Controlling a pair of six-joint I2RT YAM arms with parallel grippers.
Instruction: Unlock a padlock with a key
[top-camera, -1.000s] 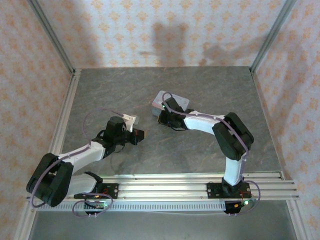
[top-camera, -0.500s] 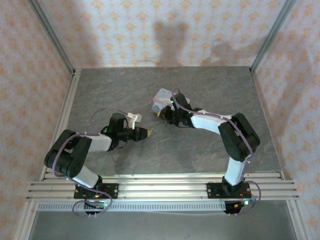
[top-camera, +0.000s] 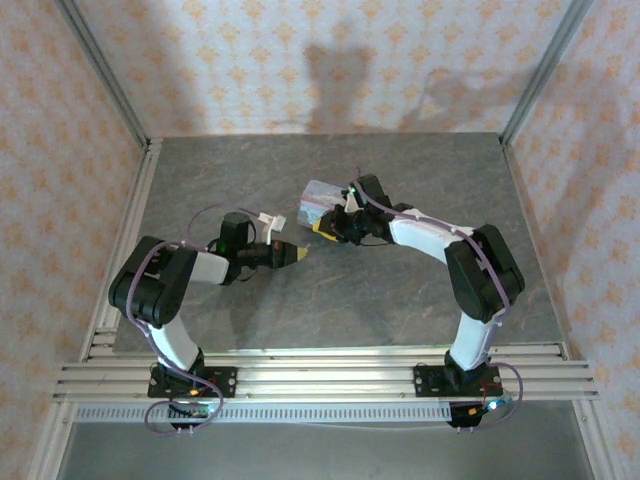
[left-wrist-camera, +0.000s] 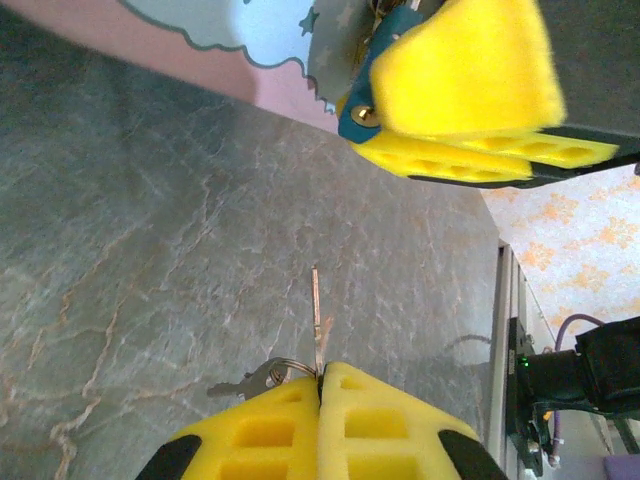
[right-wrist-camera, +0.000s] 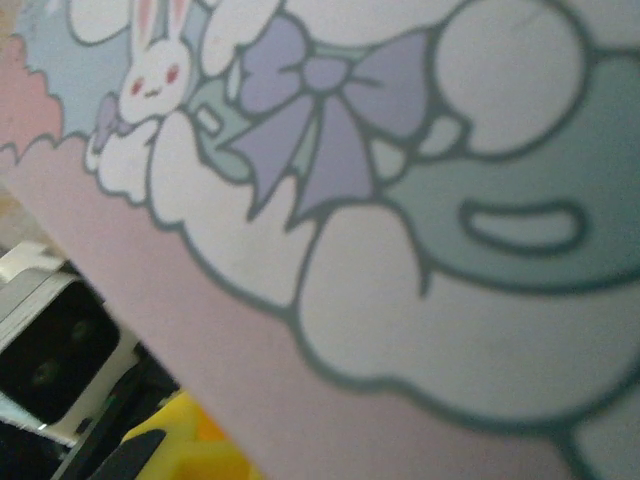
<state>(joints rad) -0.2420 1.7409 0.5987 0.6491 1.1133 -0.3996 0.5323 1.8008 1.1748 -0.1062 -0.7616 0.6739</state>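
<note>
The right claw grips the padlock and holds it raised over the middle of the grey stone-patterned bench, a printed box's flat face tilted beside it. The right wrist view is close up on that face, which has a pink ground with a white rabbit, a lilac bow and pale clouds.

In the left wrist view, the right claw's yellow foam pads sit nearly together at the printed box's lower corner, with the small teal padlock with a brass stud pressed beside them.

The left claw is clamped tight on the key. The key's thin blade sticks out from between the closed pads, pointing toward the padlock but well short of it. A ring with a second key hangs beside the pads.
</note>
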